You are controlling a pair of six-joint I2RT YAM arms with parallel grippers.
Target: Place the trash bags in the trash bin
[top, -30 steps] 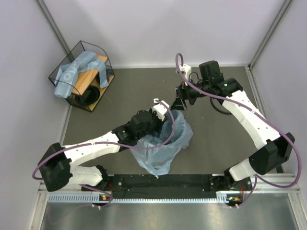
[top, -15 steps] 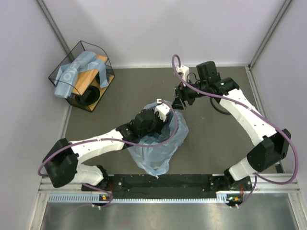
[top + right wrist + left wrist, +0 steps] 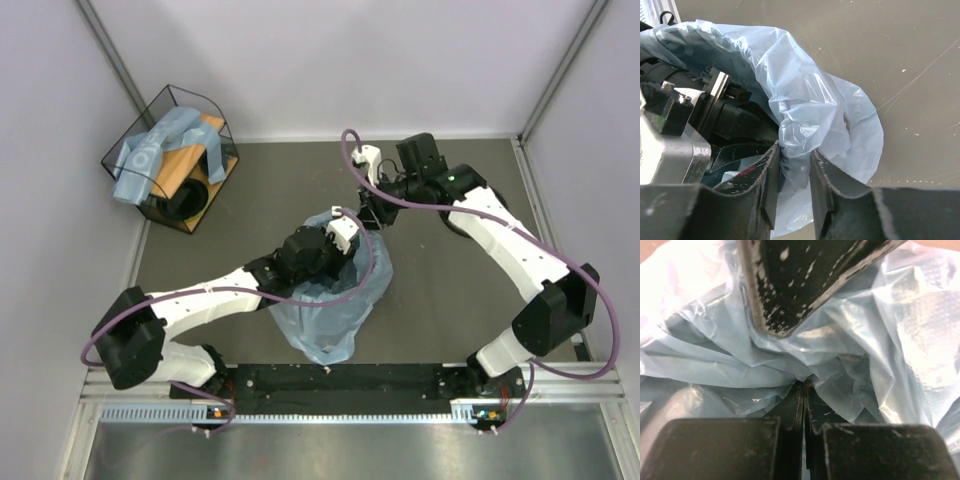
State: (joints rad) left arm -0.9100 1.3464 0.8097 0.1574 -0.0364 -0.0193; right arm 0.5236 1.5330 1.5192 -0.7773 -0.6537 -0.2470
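Observation:
A light-blue translucent trash bag [image 3: 335, 300] lies bunched at the middle of the table, and whatever is under it is hidden. The trash bin is not visible. My left gripper [image 3: 345, 245] reaches into the bag's upper part. In the left wrist view my left gripper [image 3: 804, 385] is shut, with the bag's film [image 3: 740, 365] pinched at its tips. My right gripper [image 3: 372, 215] is at the bag's far rim. In the right wrist view my right gripper [image 3: 795, 152] has its fingers on both sides of a bunched fold [image 3: 805, 120], pressing it.
A black wire basket [image 3: 125, 140] with a wooden base stands at the far left corner, holding a bundle of light-blue bags [image 3: 150, 150] and a black roll [image 3: 185, 200]. Grey walls close in the table on three sides. The arm bases stand along the near edge.
My right arm has moved left to the bag's rim and its jaws have closed in on a fold. The left arm shifted slightly and the bag stayed about where it was.

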